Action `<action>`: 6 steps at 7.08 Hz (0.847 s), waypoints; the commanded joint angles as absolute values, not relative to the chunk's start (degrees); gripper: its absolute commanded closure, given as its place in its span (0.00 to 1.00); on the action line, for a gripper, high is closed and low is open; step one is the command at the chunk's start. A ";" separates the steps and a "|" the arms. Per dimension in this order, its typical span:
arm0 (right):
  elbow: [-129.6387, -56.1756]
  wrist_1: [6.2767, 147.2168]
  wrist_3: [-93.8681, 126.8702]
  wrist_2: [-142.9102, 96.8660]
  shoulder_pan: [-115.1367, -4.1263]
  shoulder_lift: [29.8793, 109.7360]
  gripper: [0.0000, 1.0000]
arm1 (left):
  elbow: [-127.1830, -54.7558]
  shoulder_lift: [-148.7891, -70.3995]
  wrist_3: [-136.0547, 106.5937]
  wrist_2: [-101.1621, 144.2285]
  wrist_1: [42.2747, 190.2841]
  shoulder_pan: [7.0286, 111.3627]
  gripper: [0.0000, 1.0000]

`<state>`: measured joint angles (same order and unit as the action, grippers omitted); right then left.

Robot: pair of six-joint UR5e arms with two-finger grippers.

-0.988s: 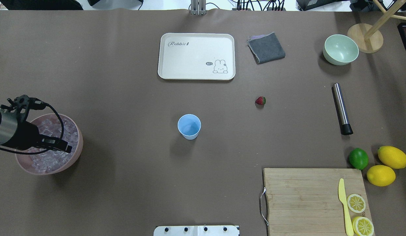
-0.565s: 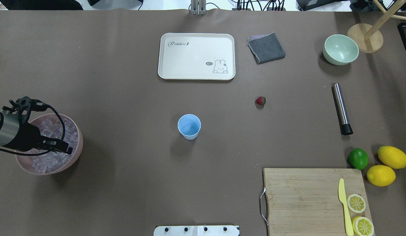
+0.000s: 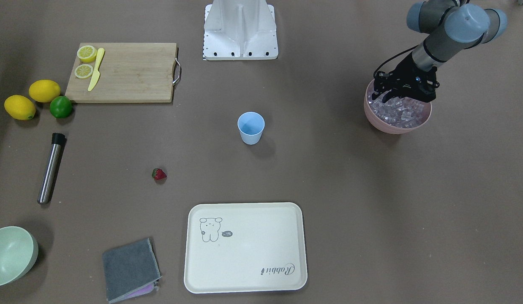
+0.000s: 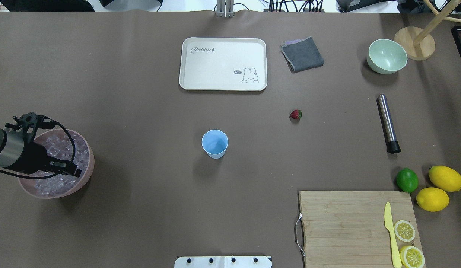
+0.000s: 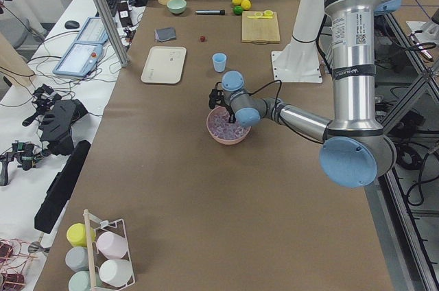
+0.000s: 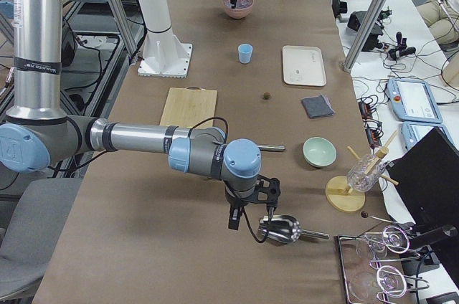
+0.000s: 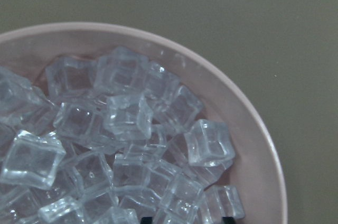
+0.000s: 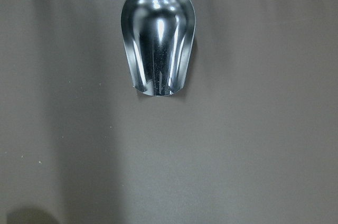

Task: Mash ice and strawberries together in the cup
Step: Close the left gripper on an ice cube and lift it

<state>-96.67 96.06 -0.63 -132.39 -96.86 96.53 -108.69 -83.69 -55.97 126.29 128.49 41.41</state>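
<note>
From the front, the left gripper [image 3: 400, 93] hung over the pink bowl [image 3: 396, 128] of ice [image 3: 403, 112], well apart from the cup [image 3: 251, 128] and strawberry [image 3: 159, 174]. Its wrist camera showed the fingers [image 7: 228, 221] apart, mostly cut off; cubes looked slippery, best pinched on flat faces. From the right side I saw the right gripper [image 6: 251, 214], its fingers open.

A long desk [image 4: 141, 111] under brown paper stands evenly lit beside a white bench [image 5: 48, 38] strewn with cables [image 5: 19, 64] and screens [image 5: 74, 57], an aluminium post [image 5: 104, 13] between them, a grey chair [image 6: 29, 247] opposite.
</note>
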 commanded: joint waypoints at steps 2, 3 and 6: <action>-97.64 96.06 -0.62 -132.28 -97.21 96.68 0.00 | -109.60 -83.32 -55.81 126.56 128.93 42.36 1.00; -98.08 96.06 -0.62 -132.28 -97.47 96.68 0.00 | -109.86 -82.02 -55.81 126.74 130.76 43.84 1.00; -98.35 96.06 -0.62 -132.19 -97.56 96.50 0.00 | -110.30 -80.42 -56.25 126.83 136.38 52.62 1.00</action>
